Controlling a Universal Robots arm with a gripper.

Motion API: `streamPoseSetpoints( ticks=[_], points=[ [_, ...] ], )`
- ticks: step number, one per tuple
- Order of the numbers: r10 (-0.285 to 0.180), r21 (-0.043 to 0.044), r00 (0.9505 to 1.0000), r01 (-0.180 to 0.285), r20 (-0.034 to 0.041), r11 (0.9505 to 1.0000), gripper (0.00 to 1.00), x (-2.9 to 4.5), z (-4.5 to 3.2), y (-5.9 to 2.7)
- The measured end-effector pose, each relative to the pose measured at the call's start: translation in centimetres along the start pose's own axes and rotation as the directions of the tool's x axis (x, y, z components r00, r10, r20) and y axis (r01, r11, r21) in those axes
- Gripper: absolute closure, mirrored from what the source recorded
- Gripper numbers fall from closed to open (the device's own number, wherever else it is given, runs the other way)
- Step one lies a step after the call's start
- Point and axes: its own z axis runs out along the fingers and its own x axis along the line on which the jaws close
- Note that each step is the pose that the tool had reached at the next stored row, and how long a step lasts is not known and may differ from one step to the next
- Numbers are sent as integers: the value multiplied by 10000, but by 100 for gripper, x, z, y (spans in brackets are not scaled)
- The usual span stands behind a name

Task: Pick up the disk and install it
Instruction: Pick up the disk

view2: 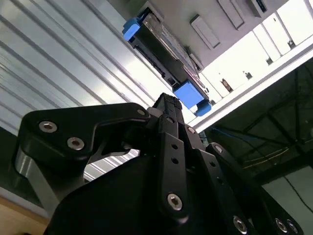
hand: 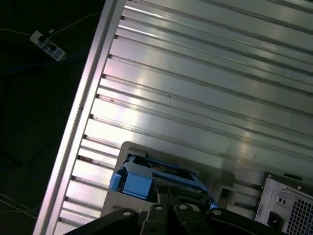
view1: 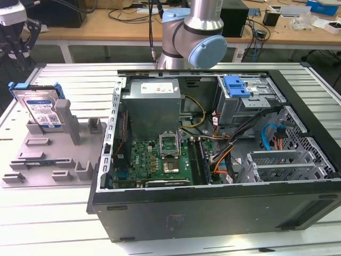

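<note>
- Exterior view: the disk [view1: 41, 109] stands upright on a grey fixture tray [view1: 48, 165], label facing the camera, with its blue rail bracket around the edges.
- The tray lies on the ribbed metal table [view1: 74, 80], close to the table's edge on the exterior view's left.
- The gripper [view1: 18, 50] hangs above the disk and apart from it, over the table's far corner on that side. It holds nothing, and it is fully shut.
- The open computer case [view1: 213, 160] lies on the table just beside the tray, toward the exterior view's right. Its grey drive cage with a blue latch [view1: 237, 88] sits at the case's far side.
- The robot arm [view1: 192, 26] rises behind the case at the table's far edge.
- Second wrist view: the disk [view2: 164, 54] shows edge-on, with a blue bracket end at each end, propped on the grey fixture tray [view2: 215, 24].
- The black gripper [view2: 168, 105] points toward the disk with its tip near the closer blue end. There is no contact.
- The ribbed table [view2: 58, 63] runs beneath.
- First wrist view: the disk [hand: 161, 172] and its blue bracket sit on the tray [hand: 128, 147], just beyond the gripper [hand: 168, 211].
- The table [hand: 195, 73] spreads past it, and a corner of the computer case [hand: 288, 200] lies beside the tray.
- A power strip [hand: 46, 44] lies on the dark floor off the table's edge.
</note>
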Motion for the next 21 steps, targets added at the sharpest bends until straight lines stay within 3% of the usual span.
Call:
streamPoseSetpoints(
  ticks=[3, 8, 13, 15, 21],
  points=[
    [-739, -5, 9973, 739, -32, 9973, 89, 2, 0, 0],
    [-1413, -12, 9900, 1413, -62, 9900, 89, 5, 0, -1],
    [-2118, -20, 9773, 2118, -92, 9773, 89, 8, -1, -4],
    [-2437, -24, 9698, 2437, -100, 9698, 89, 11, 1, -14],
    [-2917, -31, 9564, 2917, -121, 9565, 89, 18, -2, -36]
  ],
)
